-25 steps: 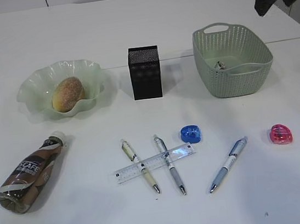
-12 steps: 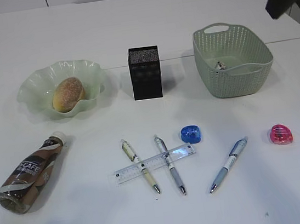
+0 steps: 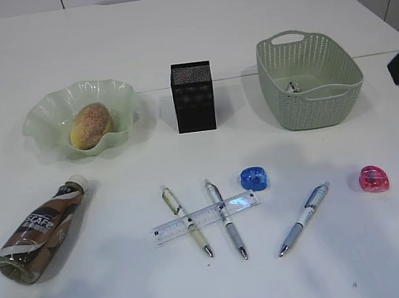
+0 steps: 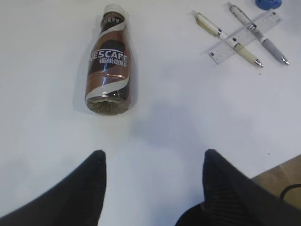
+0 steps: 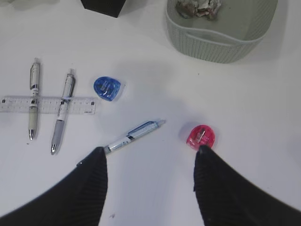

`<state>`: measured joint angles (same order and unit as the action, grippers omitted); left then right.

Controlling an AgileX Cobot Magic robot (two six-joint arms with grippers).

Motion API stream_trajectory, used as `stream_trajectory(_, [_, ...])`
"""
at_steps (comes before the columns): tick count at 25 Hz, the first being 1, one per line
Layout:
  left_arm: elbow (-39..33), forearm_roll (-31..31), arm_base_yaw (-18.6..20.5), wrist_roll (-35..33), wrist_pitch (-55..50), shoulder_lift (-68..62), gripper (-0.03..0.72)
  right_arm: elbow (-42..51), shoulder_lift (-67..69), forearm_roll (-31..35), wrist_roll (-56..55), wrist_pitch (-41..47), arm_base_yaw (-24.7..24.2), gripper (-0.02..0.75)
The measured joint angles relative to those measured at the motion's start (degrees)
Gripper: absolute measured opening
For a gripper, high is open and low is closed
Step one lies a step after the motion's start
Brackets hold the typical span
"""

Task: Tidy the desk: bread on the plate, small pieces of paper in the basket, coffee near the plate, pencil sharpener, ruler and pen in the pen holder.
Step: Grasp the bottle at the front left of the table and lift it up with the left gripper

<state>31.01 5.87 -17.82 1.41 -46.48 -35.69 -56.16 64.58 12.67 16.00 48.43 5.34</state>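
A white desk (image 3: 185, 40) is lying under two robot arms, described here from left to right. At far left, the bread (image 3: 90, 124) is already sitting in the ruffled green plate (image 3: 39, 118). In front of the plate, near the desk's front edge, the coffee (image 3: 40, 232) bottle is lying on its side, its white cap pointing toward the plate. The left gripper (image 4: 153, 162) is hovering above bare desk just short of the bottle's base, its jaws standing wide apart and holding nothing.

In the middle, the black pen holder (image 3: 193, 97) is standing upright. In front of it, the clear ruler (image 3: 205, 217) is lying under two pens: a cream pen (image 3: 186, 220) and a grey pen (image 3: 225, 219). A blue sharpener (image 3: 254, 178) is resting just beside the ruler's right end.

Further right, a blue pen (image 3: 303, 218) is lying at a slant, and a pink sharpener (image 3: 373, 179) is sitting well apart from it. The right gripper (image 5: 150, 162) is hanging over these two, jaws wide apart and empty. Behind, the basket (image 3: 315, 108) is already holding crumpled paper (image 5: 198, 6).

Bread and paper appear done; the coffee and stationery are waiting. The next move is likely calling for a descent onto the bottle or the blue pen, with the jaws straddling it.
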Motion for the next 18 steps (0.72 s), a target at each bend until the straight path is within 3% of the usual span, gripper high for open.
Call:
stream_trajectory(6, [0.0, 0.0, 0.0, 0.0, 3.6, -7.8, 0.454, 12.3, -6.0, 4.0, 4.4, -6.4, 0.0, 0.461])
stream_trajectory(10, [2.5, 0.0, 0.0, 0.0, 4.4, -13.4, 0.454, 13.1, -6.5, 4.1, 4.8, -7.1, 0.0, 0.461])
stream_trajectory(11, [3.8, -0.1, 0.0, 0.0, 4.4, -15.3, 0.454, 18.4, -10.9, 5.0, 5.4, -10.2, 0.0, 0.461])
stream_trajectory(18, [20.4, -0.6, 0.0, -1.4, -3.0, -33.1, 0.454, 20.2, -15.1, 5.0, 5.6, -10.7, 0.0, 0.461])
